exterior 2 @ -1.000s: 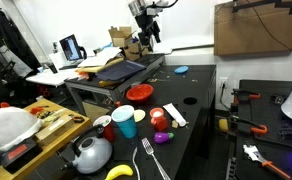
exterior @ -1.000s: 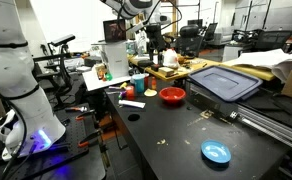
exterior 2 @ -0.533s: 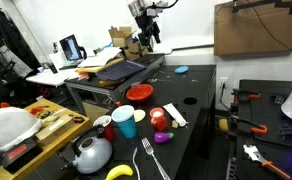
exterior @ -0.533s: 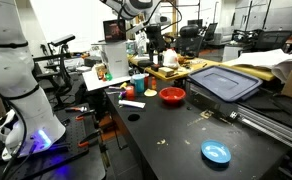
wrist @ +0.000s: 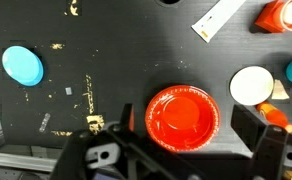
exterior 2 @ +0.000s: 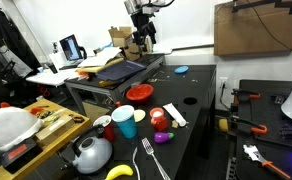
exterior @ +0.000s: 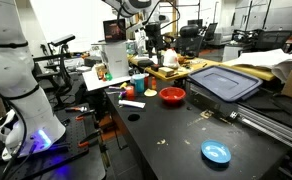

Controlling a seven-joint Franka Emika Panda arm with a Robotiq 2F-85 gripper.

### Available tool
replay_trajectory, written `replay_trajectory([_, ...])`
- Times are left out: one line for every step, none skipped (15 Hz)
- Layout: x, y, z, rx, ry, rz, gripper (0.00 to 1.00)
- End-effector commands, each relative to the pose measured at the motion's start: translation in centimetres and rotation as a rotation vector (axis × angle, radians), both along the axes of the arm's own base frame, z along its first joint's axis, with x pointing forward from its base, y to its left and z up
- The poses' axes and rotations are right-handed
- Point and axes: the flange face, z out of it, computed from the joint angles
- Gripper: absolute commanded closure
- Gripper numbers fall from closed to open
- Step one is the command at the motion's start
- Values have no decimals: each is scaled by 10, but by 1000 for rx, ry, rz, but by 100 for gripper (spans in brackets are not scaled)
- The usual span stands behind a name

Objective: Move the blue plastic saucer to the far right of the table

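Note:
The blue plastic saucer [exterior: 216,152] lies on the black table [exterior: 166,135] near its front edge. It also shows in the exterior view from the bench end [exterior 2: 181,70] and at the upper left of the wrist view [wrist: 23,65]. My gripper [exterior: 154,38] hangs high above the table, also seen from the bench end [exterior 2: 143,32]. In the wrist view its fingers [wrist: 186,125] are spread wide and empty, directly over the red bowl [wrist: 182,117], far from the saucer.
A red bowl [exterior: 172,96] sits mid-table. A large grey-blue bin lid [exterior: 224,80] lies beyond it by the metal rail [exterior: 276,122]. Cups, a white tube [wrist: 252,87] and small items crowd the table end near a cluttered wooden bench [exterior 2: 26,125].
The gripper has shifted very slightly in the exterior view from the bench end; the saucer and bowl have not moved.

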Motion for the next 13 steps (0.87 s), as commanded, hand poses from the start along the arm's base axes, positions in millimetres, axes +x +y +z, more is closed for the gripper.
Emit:
replay_trajectory([-3, 9, 19, 65, -29, -17, 0])
replay_trajectory([-3, 11, 23, 75, -33, -21, 0])
replay_trajectory([-5, 12, 27, 100, -35, -25, 0])
replay_trajectory([-6, 13, 30, 116, -38, -31, 0])
replay_trajectory([-7, 14, 34, 130, -43, -37, 0])
replay_trajectory([-9, 15, 39, 149, -49, -40, 0])
replay_trajectory([-11, 15, 44, 164, -56, -46, 0])
replay_trajectory([-13, 16, 49, 176, -67, -46, 0])
replay_trajectory([-14, 17, 54, 171, -77, -48, 0])
replay_trajectory([-17, 20, 56, 168, -74, -46, 0])
replay_trajectory([-6, 17, 44, 153, -74, -54, 0])
replay_trajectory([-6, 17, 47, 153, -79, -53, 0])
replay_trajectory([-6, 17, 46, 153, -77, -53, 0])
